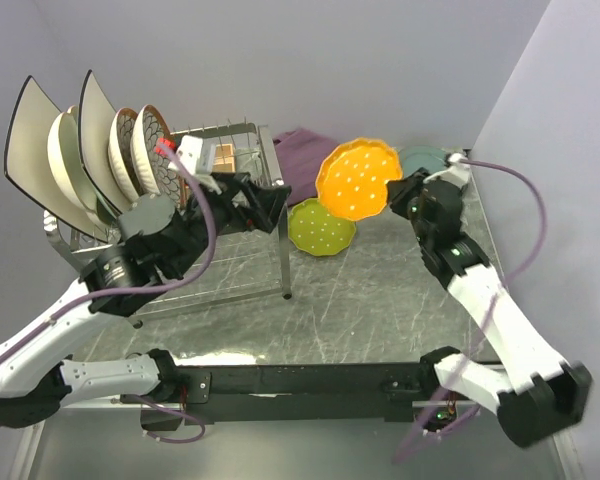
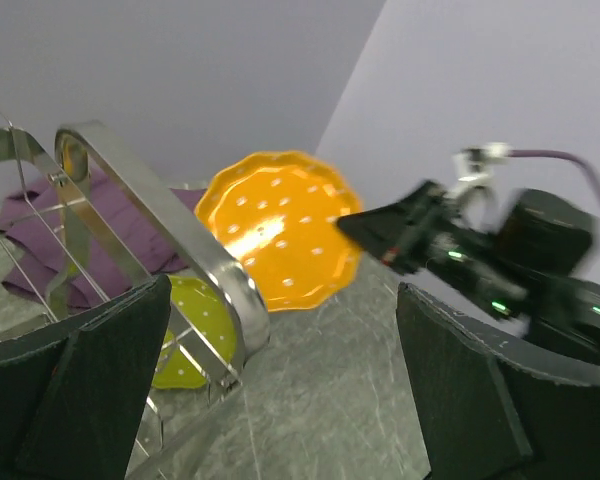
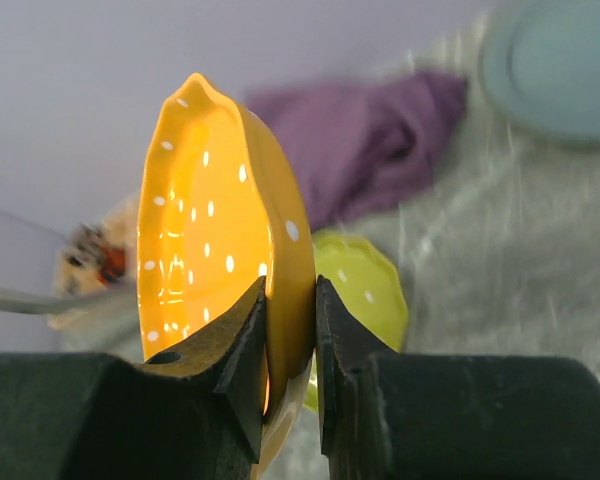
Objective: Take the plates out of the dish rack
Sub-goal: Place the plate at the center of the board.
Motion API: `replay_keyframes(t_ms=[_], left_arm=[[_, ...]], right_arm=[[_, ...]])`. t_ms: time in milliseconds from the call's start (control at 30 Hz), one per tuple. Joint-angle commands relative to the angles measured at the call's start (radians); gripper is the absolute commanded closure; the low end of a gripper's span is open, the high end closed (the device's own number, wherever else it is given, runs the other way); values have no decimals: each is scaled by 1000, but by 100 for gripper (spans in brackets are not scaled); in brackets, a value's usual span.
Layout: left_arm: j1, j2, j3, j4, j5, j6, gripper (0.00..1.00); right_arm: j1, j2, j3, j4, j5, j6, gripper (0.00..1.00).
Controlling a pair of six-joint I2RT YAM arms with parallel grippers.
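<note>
Orange with white dots, a scalloped plate (image 1: 357, 178) is hanging over the marbled grey worktop (image 1: 380, 300) — the right arm's jaws are clamping its rim. The left arm's jaws are gaping wide, empty, at the dish rack (image 1: 283, 260), where more plates (image 1: 80, 150) are standing upright.

Left fingers (image 2: 80, 400) spread wide apart; right fingers (image 3: 242, 350) pinched narrowly together.

Many plates (image 1: 358, 178), one rack (image 1: 283, 252), one cloth (image 1: 302, 150)
</note>
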Motion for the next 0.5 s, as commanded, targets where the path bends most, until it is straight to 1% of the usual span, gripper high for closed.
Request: replay_keyframes(t_ms=[0,100,167,233,467], left_arm=[[-5,-85,-84,99,95,-38,0],[-9,-96,-85,97,134,-47,1],[-14,-99,-91,103,144,-45,1],[-14,-106,-109,108,123,-47,0],[-17,-132,-146,132,94,-35,1]], right_arm=[[-58,121,-41,284,-240,132,100],[-68,227,-76,378,-290,152,100],[-69,310,-70,387,-320,148,100],[-69,382,-61,392,-335,151,100],[-78,522,-79,510,-413,171,100]])
